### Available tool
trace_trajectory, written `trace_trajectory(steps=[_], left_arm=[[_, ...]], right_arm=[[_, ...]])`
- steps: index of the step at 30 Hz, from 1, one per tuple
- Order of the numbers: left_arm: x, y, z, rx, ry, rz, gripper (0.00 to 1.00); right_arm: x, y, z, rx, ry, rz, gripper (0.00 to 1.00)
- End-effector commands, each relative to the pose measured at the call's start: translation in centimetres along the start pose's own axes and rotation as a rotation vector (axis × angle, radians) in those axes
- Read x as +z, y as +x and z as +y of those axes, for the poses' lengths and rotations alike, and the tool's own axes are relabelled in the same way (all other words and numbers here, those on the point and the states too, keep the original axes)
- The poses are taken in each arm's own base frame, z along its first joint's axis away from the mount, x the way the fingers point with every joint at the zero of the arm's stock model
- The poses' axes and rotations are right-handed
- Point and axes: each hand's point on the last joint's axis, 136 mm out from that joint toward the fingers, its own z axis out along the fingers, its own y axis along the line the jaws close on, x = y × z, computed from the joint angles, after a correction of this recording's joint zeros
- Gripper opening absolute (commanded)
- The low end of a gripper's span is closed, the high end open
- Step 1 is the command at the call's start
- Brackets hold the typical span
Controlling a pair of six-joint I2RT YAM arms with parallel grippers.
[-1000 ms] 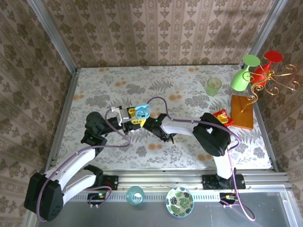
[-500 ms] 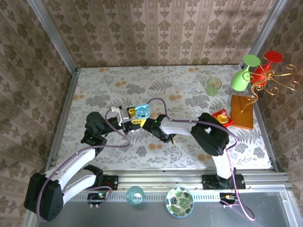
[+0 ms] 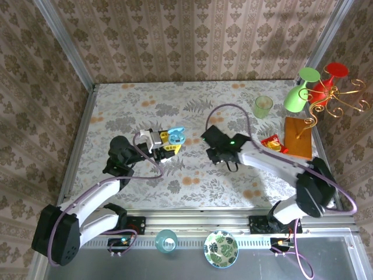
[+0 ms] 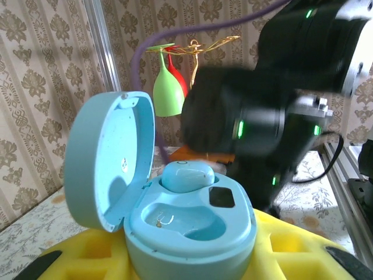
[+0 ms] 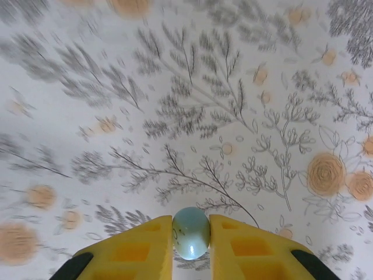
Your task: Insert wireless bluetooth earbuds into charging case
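The charging case [image 4: 192, 236] here is pale blue, not white; it stands with its hinged lid [image 4: 108, 157] open, and my left gripper [image 4: 192, 265] is shut on its base between yellow fingers [image 4: 70, 262]. One pale blue earbud [image 4: 186, 175] sits in the far socket, while the near socket [image 4: 180, 220] is empty. From above, the case [image 3: 175, 136] sits left of the table's centre in the left gripper [image 3: 169, 143]. A second pale blue earbud [image 5: 190, 232] is pinched in my right gripper [image 5: 190, 240], above the patterned table, which is to the right of the case [image 3: 221, 156].
A green cup [image 3: 263, 106], green glass [image 3: 300, 90], red glass [image 3: 329, 79], wooden board [image 3: 298, 137] and snack packet [image 3: 274, 144] crowd the far right. A patterned bowl [image 3: 220, 248] and teal cup [image 3: 166, 240] sit at the near rail. The right arm's dark body [image 4: 262, 116] looms behind the case.
My right arm has risen from the table, carrying the earbud. The left gripper with the open case has stayed in place.
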Motion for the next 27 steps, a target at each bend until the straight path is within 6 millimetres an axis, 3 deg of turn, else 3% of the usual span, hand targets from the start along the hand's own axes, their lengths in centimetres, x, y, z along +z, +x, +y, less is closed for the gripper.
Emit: trace_trajectory(steps=[1,8,13,23,27], left_arm=[[0.2,-1.2,0.5,0.046,-0.016,-0.041,0.22],[0.4,0.0,1.2,0.052,-0.05,-0.037,0.22],[0.5,0.9,1.9,0.059,-0.083,-0.032,0.22],[1.0,1.3,2.1,0.046,-0.071,-0.038,0.21],[0.9,1.4,2.0,0.046,-0.072,-0.036,0.21]], right_arm=[[-3.9,-2.7,3.7,0.089,-0.332,-0.14,0.21],[-13.8,-7.4,8.4,0.113,-0.781,-0.381,0.21],[-17.7,-8.9,10.5,0.059,-0.893,-0.465,0.21],[-18.6,-11.8,13.8,-0.024,-0.909,-0.498,0.21],[-17.8,-12.7,13.7,-0.026,-0.865,-0.499,0.21]])
